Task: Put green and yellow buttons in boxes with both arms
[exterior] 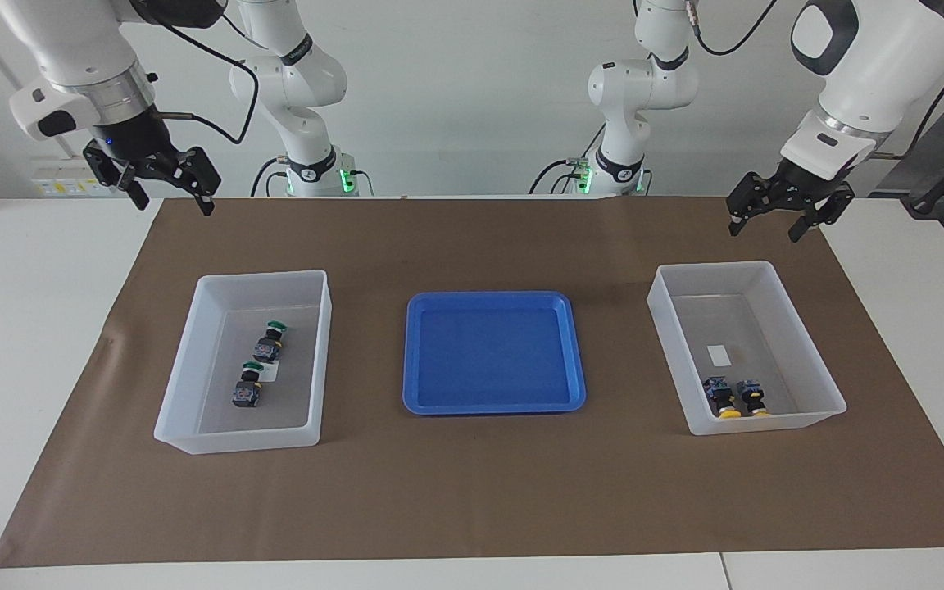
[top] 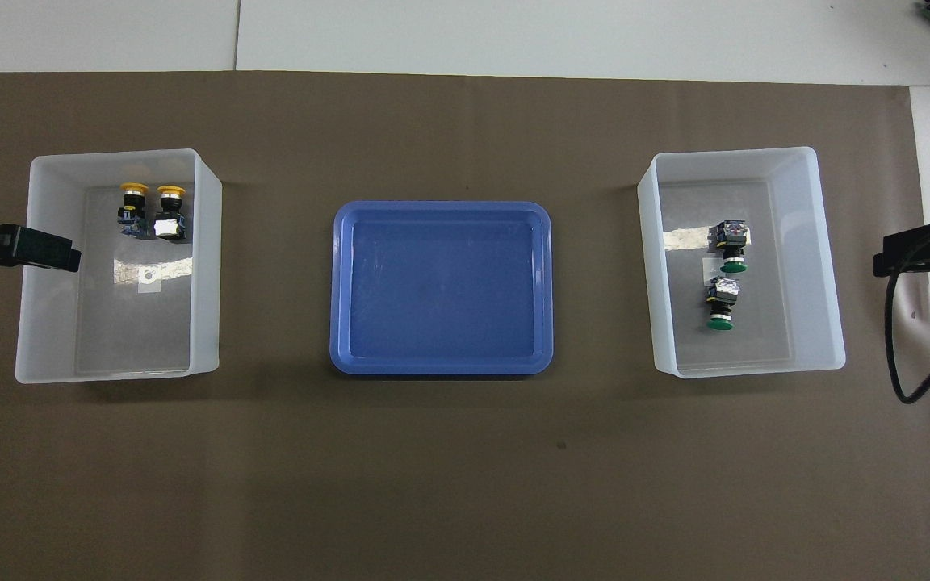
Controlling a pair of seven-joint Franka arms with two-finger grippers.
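Green buttons (exterior: 259, 369) lie in the box (exterior: 193, 360) at the right arm's end; yellow buttons (exterior: 736, 397) in the other box (exterior: 808, 344). Left claw (exterior: 767, 220) and right claw (exterior: 170, 195) hang wide, empty. Little risk unless a descending claw clips a rim.

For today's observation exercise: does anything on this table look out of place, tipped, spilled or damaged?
Nothing stands out. Two green buttons lie on their sides in the box at the right arm's end, two yellow buttons lie in the box at the left arm's end. The blue tray sits squarely between them. Both grippers hang open above the table's left and right sides.
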